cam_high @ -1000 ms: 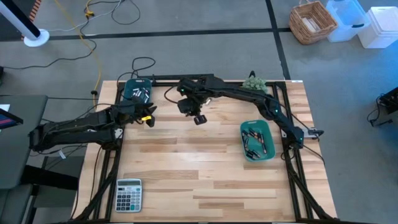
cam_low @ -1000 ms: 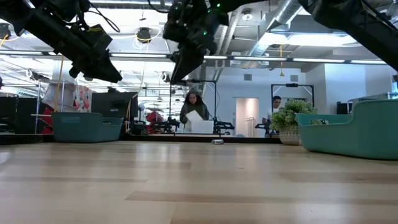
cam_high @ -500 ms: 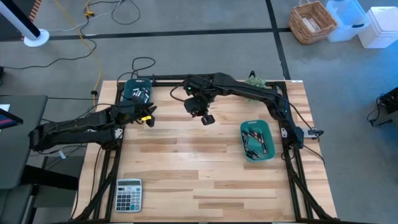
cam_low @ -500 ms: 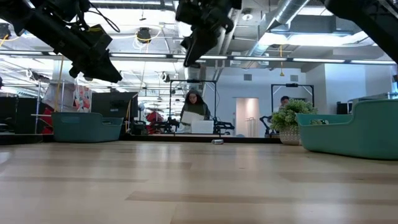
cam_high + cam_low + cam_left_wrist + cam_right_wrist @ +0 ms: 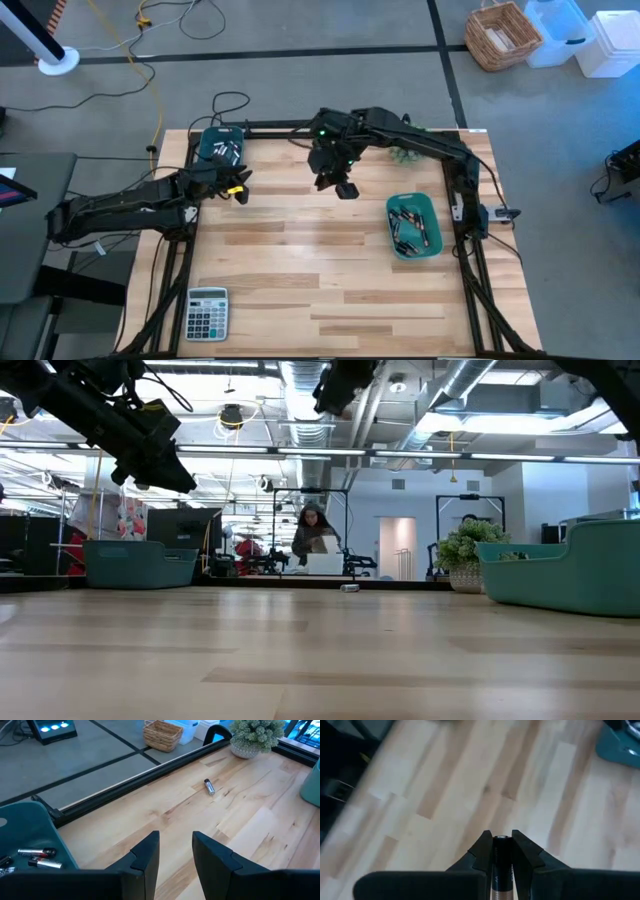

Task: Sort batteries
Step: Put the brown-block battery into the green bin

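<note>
So since a second ago our right gripper has mostly lifted, and it's now hanging in the air over the middle of the table, still well away from the big teal bin, clamped on a battery that sits upright between the two fingers. That big bin already has a pile of batteries in it. The smaller teal bin, well apart from the big bin on the far side, holds a few more. Our left gripper hovers next to that small one, fingers parted with nothing between them. One loose battery lies on the wood between the two bins, near the potted plant.
</note>
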Motion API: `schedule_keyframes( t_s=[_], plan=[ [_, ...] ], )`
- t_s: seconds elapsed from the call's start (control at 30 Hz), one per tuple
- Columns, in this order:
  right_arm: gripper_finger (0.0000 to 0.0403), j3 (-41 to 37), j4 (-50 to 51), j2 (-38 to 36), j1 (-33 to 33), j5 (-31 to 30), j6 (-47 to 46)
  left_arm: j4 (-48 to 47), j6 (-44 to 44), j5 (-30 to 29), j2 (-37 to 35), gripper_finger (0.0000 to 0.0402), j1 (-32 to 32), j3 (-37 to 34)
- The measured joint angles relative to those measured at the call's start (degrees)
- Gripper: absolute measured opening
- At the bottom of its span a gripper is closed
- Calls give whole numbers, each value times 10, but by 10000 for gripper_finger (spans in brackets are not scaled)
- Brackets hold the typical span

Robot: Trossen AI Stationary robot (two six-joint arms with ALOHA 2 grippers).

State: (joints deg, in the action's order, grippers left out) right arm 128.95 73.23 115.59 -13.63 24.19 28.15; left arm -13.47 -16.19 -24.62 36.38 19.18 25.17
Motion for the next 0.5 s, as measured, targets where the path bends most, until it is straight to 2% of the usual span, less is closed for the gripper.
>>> schedule_keyframes(
  t_s=[0.5],
  plan=[
    [63, 0, 23, -37, -14, 165, -27, 0, -1, 0, 0, 112, 0, 0]
  ],
)
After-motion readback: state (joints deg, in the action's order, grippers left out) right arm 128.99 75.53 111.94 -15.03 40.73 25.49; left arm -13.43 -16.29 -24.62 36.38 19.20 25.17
